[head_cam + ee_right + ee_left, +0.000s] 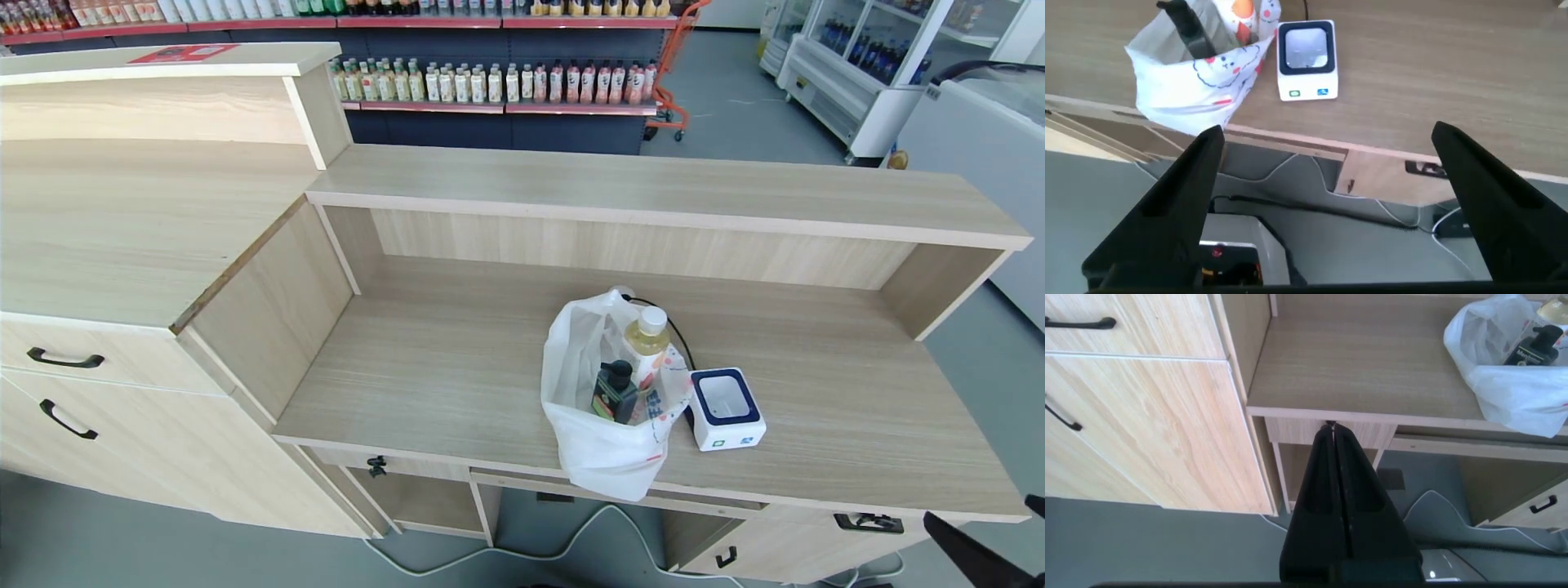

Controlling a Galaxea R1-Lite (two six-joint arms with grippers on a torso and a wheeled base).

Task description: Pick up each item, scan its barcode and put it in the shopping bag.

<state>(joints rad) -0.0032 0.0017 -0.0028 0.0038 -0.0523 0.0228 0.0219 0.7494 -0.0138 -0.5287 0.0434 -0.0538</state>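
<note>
Table [457, 367]: light wood, with a raised ledge along the rear edge and side walls at the left and right edges.
Shopping bag [600, 457]: white plastic, mouth open. It stands at the front edge of the table, near the middle, and its lower part sags over that edge.
Pale bottle [647, 336]: upright inside the shopping bag on the rear side; yellowish contents, white cap showing above the bag's rim.
Dark bottle [614, 392]: inside the shopping bag, in front of the pale bottle, black cap uppermost.
Scanner [725, 407]: white box with a dark-framed window facing up. It stands on the table just beside the shopping bag, on the side toward the right edge.
Black cable [673, 327]: runs on the table from behind the shopping bag toward the scanner.
Left gripper [1331, 429]: off the table, in front of the front edge near its left corner; fingers clenched together with nothing between them.
Right gripper [1327, 139]: off the table, in front of the front edge, facing the scanner and the shopping bag; fingers [1192, 188] released, spread wide and empty.
Drawers [65, 359]: left of the table, black handles.
</note>
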